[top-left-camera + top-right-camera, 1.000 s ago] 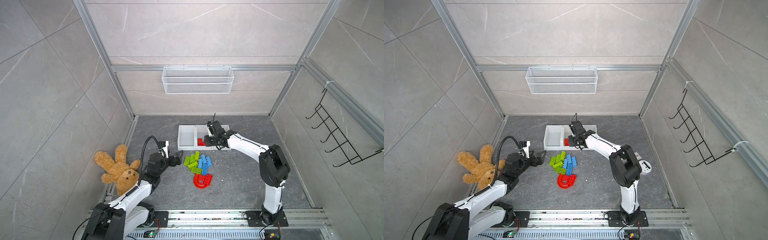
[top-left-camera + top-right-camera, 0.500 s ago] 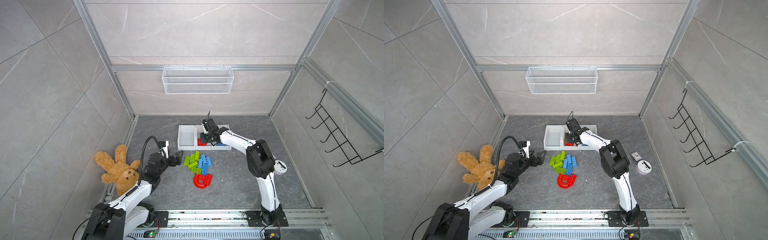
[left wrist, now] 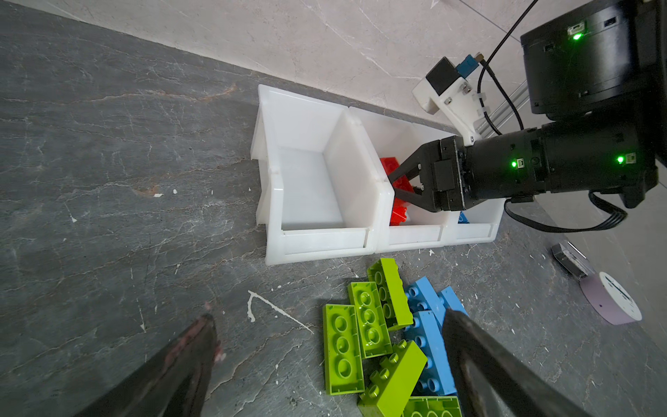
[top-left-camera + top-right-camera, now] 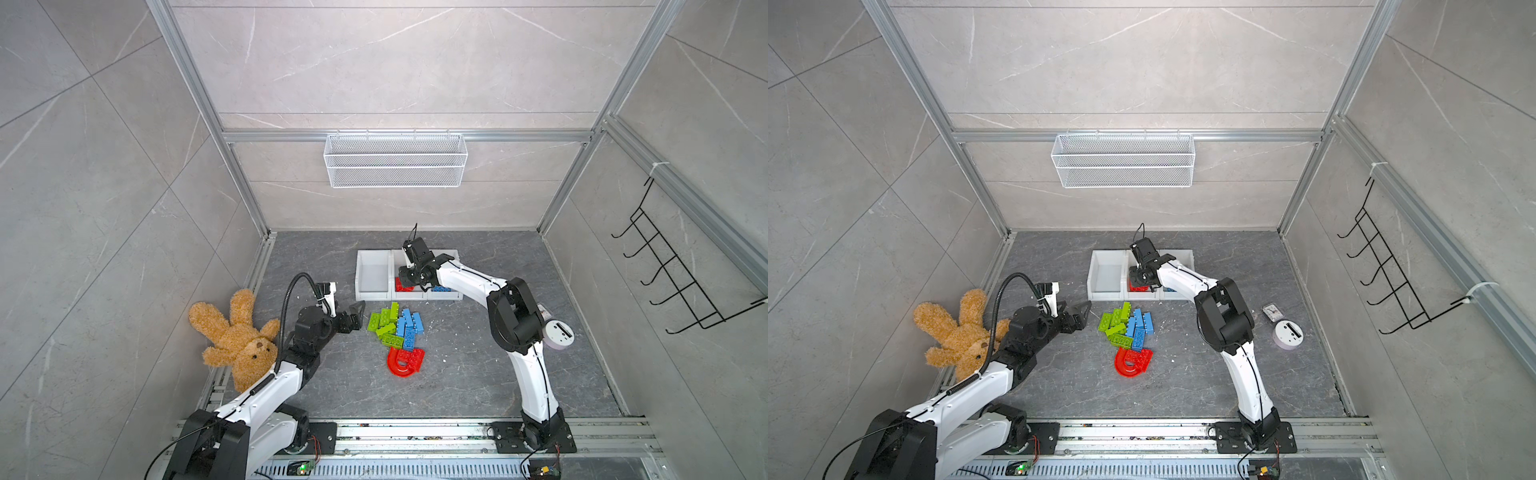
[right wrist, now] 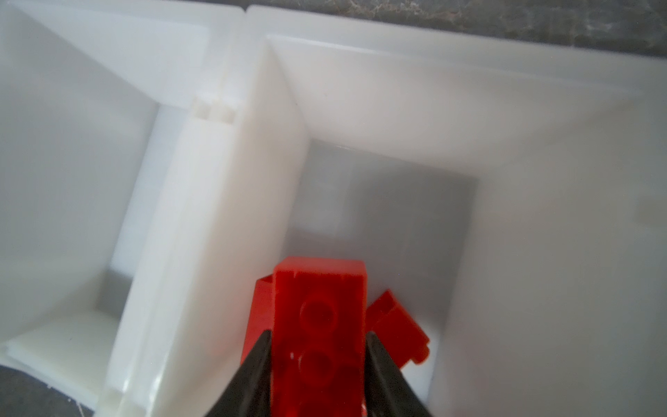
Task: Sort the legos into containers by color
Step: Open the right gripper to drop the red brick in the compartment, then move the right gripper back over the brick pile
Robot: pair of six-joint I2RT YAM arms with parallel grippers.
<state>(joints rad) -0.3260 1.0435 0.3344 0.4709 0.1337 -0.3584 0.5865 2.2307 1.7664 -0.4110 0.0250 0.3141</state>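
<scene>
Right wrist view | step, I judge: red brick [image 5: 319, 325] going into middle bin [image 5: 397, 108] | right tool [image 5: 317, 337] narrowly parted, flanking brick, can't tell if gripping | left tool [image 3: 328, 316] wide, empty | next: I open fully, lift clear

The right fingers [image 5: 384, 379] were blurred; the red brick [image 5: 319, 325] between them ran off the picture's edge, and whether they pinched it could not be told.

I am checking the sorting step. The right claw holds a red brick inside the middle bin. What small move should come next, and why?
Probably open the right claw wider to release the red brick: it hangs low inside the middle bin, over other red bricks.
</scene>
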